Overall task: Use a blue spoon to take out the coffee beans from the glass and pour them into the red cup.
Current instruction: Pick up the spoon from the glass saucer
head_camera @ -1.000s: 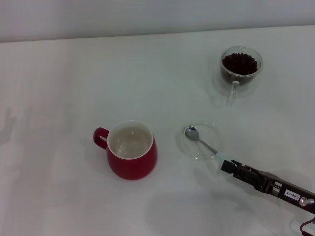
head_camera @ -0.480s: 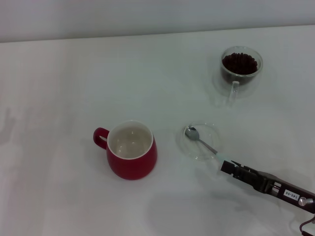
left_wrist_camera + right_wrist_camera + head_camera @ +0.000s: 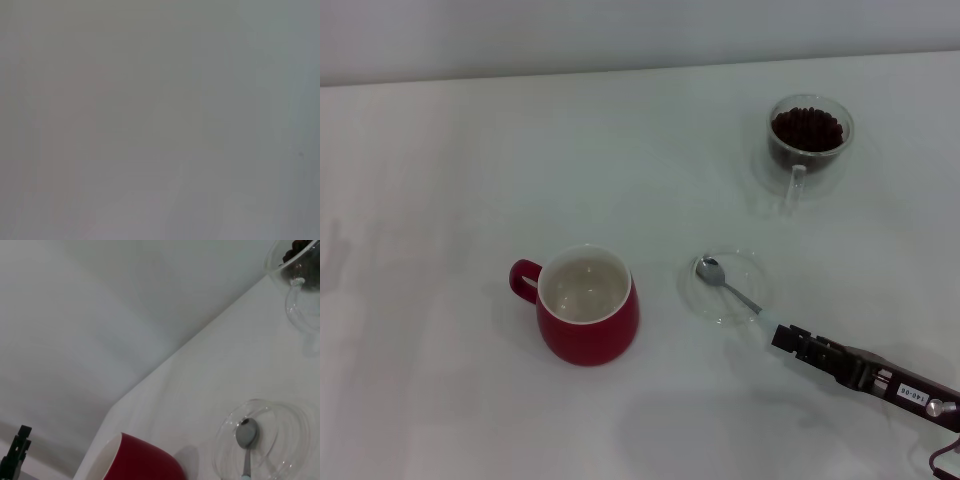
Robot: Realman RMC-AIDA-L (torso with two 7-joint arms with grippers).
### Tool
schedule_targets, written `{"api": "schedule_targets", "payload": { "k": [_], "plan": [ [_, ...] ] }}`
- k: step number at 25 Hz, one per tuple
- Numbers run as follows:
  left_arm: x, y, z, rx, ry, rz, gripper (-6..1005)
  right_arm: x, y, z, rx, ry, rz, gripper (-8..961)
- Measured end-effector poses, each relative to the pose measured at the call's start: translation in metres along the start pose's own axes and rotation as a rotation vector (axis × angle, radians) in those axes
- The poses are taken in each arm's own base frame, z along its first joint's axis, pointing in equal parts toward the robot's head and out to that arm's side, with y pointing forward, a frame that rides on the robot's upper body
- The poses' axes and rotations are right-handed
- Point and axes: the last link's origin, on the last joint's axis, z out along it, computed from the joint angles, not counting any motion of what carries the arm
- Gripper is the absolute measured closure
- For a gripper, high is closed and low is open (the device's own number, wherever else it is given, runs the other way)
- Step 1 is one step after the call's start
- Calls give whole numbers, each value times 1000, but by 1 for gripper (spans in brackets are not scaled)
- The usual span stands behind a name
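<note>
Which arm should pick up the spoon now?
Right. The right tool sits at the handle end of the spoon lying on the saucer. The left arm is not in the head view.

The left wrist view is a featureless grey blur. In the right wrist view, the red cup (image 3: 137,460) is cut off at six o'clock, the glass (image 3: 300,270) at two o'clock, and the blue spoon (image 3: 246,440) loses its handle at six o'clock.
</note>
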Motion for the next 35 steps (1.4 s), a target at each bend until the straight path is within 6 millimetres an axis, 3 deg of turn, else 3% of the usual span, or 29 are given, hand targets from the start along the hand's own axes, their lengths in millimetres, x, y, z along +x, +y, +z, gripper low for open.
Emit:
{"api": "schedule_targets", "payload": {
  "k": [6, 35],
  "plan": [
    [0, 0, 0, 0, 0, -1, 106, -1, 0, -1, 2, 0, 2, 488],
    [1, 1, 3, 6, 8, -13, 106, -6, -2, -2, 0, 31, 7, 590]
  ]
}}
